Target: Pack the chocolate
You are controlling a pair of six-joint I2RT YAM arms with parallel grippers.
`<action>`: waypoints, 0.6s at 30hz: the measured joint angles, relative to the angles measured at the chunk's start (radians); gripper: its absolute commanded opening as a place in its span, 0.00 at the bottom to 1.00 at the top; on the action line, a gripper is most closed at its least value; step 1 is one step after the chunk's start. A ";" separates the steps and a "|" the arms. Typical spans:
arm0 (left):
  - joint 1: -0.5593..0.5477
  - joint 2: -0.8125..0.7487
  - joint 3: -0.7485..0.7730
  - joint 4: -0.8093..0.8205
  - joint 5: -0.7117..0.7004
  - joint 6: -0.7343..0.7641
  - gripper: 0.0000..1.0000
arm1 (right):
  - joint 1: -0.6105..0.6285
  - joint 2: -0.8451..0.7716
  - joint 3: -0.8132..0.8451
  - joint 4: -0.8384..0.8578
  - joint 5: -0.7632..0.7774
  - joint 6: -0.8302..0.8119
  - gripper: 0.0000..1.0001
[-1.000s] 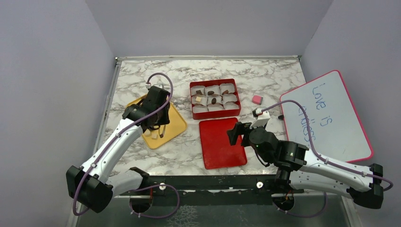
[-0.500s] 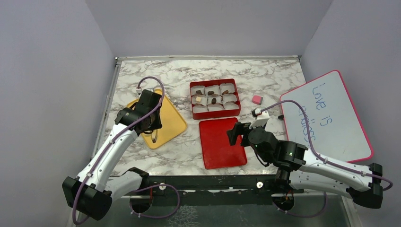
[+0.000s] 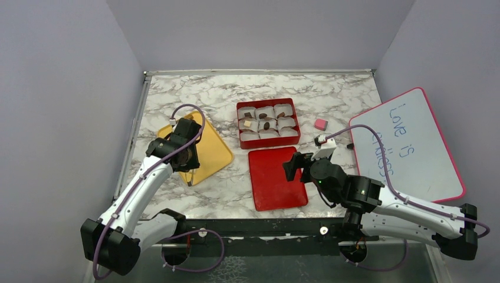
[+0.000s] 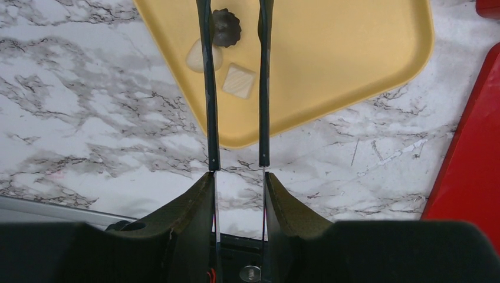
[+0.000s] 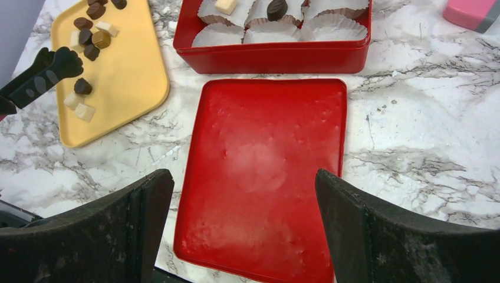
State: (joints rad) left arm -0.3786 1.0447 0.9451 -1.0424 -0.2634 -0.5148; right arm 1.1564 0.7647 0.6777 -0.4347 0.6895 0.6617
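Several chocolates lie on a yellow tray [image 3: 215, 150]. In the left wrist view a dark round [image 4: 226, 26], a pale oval [image 4: 197, 56] and a pale cube [image 4: 239, 81] sit near the tray's [image 4: 342, 71] near corner. My left gripper [image 4: 234, 6] has long thin blades held apart. The dark round lies between them, beside the left blade, not clamped. In the top view the left gripper [image 3: 190, 171] is over that corner. A red box [image 3: 268, 140] holds white paper cups, a few with chocolates. My right gripper [image 5: 240, 177] is open and empty above the flat red lid [image 5: 265, 171].
The red lid [image 3: 277, 178] lies in front of the box [image 5: 271, 59]. More chocolates [image 5: 94, 29] sit at the tray's far end. A small pink block [image 3: 320, 124] lies right of the box. A pink-framed whiteboard [image 3: 413, 147] leans at the right.
My left gripper has drawn back from the middle of the yellow tray toward its near corner. The right arm has not moved.
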 measured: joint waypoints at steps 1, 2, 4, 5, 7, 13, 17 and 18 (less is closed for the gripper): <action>0.000 0.000 -0.002 0.000 0.000 -0.001 0.36 | 0.000 0.000 0.000 0.000 0.000 0.000 0.96; 0.003 0.000 -0.004 0.002 0.000 -0.002 0.36 | 0.000 0.000 0.000 0.000 0.000 0.000 0.96; 0.005 0.003 -0.009 0.006 0.001 -0.002 0.36 | 0.000 0.000 0.000 0.000 0.000 0.000 0.96; 0.006 0.008 -0.013 0.010 0.002 -0.001 0.36 | 0.000 0.000 0.000 0.000 0.000 0.000 0.96; 0.009 0.021 -0.024 0.021 0.006 -0.002 0.37 | 0.000 0.000 0.000 0.000 0.000 0.000 0.96; 0.020 0.065 -0.052 0.040 0.018 -0.001 0.38 | 0.000 -0.019 0.000 -0.001 0.000 0.000 0.96; 0.039 0.069 -0.053 0.052 0.029 -0.001 0.37 | 0.000 -0.037 0.000 0.000 0.000 0.000 0.96; 0.044 0.071 -0.053 0.054 0.032 -0.001 0.35 | 0.000 -0.037 0.000 0.000 0.000 0.000 0.96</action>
State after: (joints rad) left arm -0.3347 1.1152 0.8925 -0.9882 -0.2317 -0.5156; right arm 1.1564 0.7273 0.6773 -0.4351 0.6891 0.6621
